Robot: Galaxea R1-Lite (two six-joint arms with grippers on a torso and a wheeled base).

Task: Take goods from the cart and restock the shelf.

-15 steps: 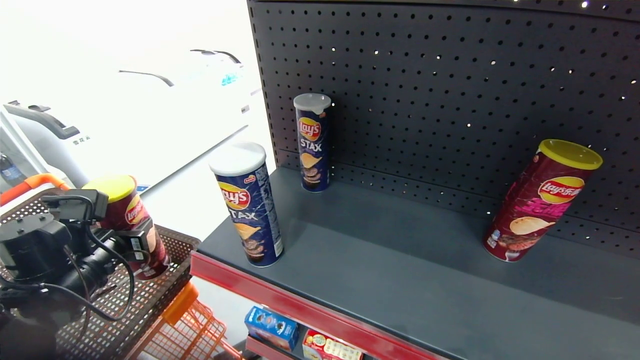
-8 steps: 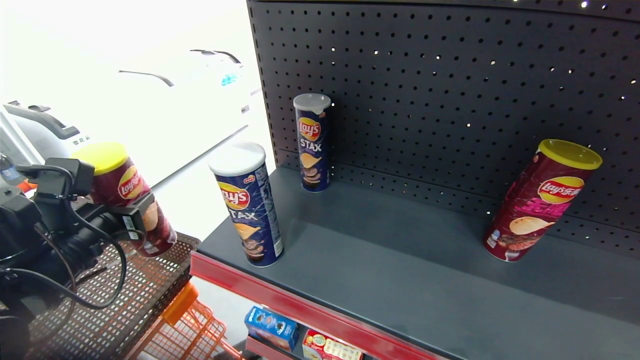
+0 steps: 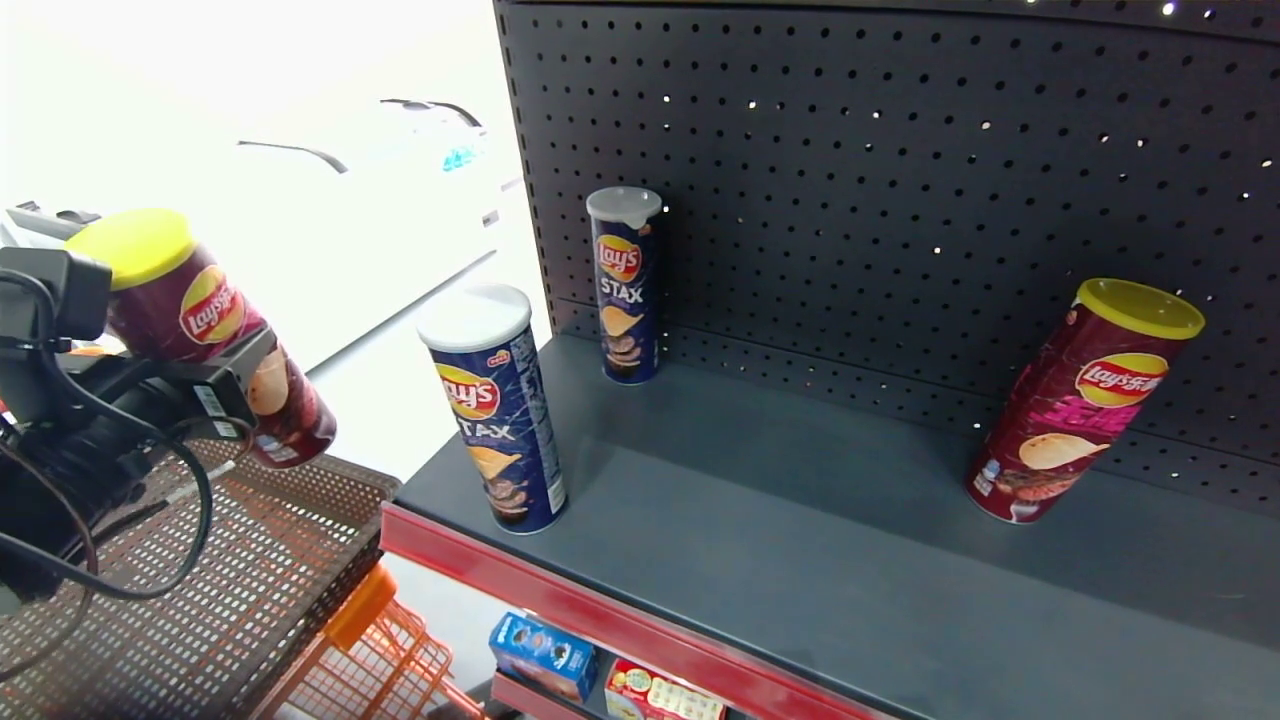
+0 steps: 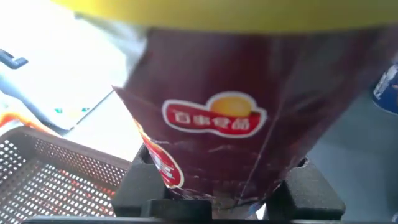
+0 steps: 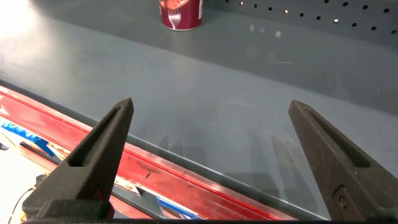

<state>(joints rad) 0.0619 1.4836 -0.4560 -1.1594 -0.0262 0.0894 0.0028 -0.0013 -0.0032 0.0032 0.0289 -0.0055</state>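
Left pincer (image 3: 240, 385) clamps maroon chip can (image 3: 190, 310) above cart (image 3: 230, 580).

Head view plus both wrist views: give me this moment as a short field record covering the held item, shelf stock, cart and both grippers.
Held item: held maroon can, yellow lid, tilted, above the cart
Left gripper: shut on the held maroon can
Right gripper: open, empty, above the shelf near its red front edge
Shelf stock: front blue can at the left front corner; back blue can by the pegboard; shelf maroon can at the right
Cart: mesh basket beside the shelf's left end
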